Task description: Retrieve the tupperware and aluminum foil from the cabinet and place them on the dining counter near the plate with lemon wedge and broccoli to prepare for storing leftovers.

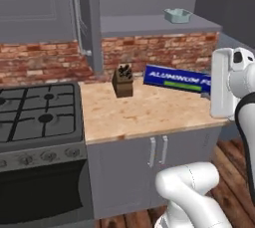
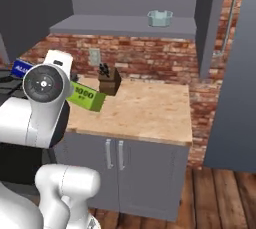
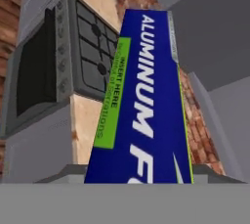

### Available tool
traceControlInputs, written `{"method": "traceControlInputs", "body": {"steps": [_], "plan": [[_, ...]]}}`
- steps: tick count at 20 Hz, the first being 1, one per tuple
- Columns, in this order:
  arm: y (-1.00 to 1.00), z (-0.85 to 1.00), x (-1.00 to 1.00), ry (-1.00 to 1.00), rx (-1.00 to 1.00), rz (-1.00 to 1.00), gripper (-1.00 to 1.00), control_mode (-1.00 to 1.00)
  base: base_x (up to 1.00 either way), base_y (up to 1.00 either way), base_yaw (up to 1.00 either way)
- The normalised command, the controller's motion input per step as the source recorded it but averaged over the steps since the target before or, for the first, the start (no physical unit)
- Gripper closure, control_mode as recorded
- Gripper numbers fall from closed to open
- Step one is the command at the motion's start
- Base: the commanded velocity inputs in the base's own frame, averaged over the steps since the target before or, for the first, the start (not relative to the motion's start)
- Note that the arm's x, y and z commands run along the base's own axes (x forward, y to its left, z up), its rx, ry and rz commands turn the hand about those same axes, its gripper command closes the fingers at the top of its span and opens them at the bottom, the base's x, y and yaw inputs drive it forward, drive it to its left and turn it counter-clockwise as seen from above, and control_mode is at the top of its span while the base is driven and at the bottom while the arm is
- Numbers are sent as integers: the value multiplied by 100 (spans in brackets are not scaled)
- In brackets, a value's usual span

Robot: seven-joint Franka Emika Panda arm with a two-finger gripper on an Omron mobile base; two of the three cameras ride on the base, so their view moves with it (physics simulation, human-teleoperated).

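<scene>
Foil (image 1: 177, 79) is held in the air above the wood surface (image 1: 144, 115), roughly level, its blue face with white lettering toward the left base camera. Its right end runs behind the white arm (image 1: 226, 85). In the right base view the lime-green end of the foil (image 2: 88, 97) sticks out from behind the arm's round joint, a blue tip showing on the joint's other side. In the hand view the foil (image 3: 141, 105) rises from the bottom edge straight along the camera axis, so the jaws appear clenched on the foil, but the fingertips themselves are hidden by the box and the grip cannot be confirmed directly. Tub (image 1: 177, 15) sits on the grey shelf (image 1: 149, 24) of the cabinet, near the shelf's right end in the left base view; same tub (image 2: 160, 18) seen upright in the right base view. Cabinet door (image 1: 89, 18) stands open edge-on, its bar handle (image 1: 78, 13) visible. Knife block (image 1: 123, 81) stands on the surface near the brick wall, just left of the foil's free end. Stove (image 1: 37, 110) adjoins the surface on the left. Base cabinet doors (image 1: 157, 157) below are closed.
</scene>
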Motion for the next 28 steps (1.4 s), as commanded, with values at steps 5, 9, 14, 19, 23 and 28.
{"method": "traceControlInputs", "body": {"steps": [5,9,14,19,23,28], "plan": [[0,0,0,0,0,0,100,100,-100,0,38],[0,0,0,0,0,0,100,100,-88,3,70],[0,0,0,0,0,0,100,100,-33,16,96],[0,0,0,0,0,0,100,100,-2,12,100],[0,0,0,0,0,0,100,100,0,3,100],[0,0,0,0,0,0,100,100,8,0,98]]}}
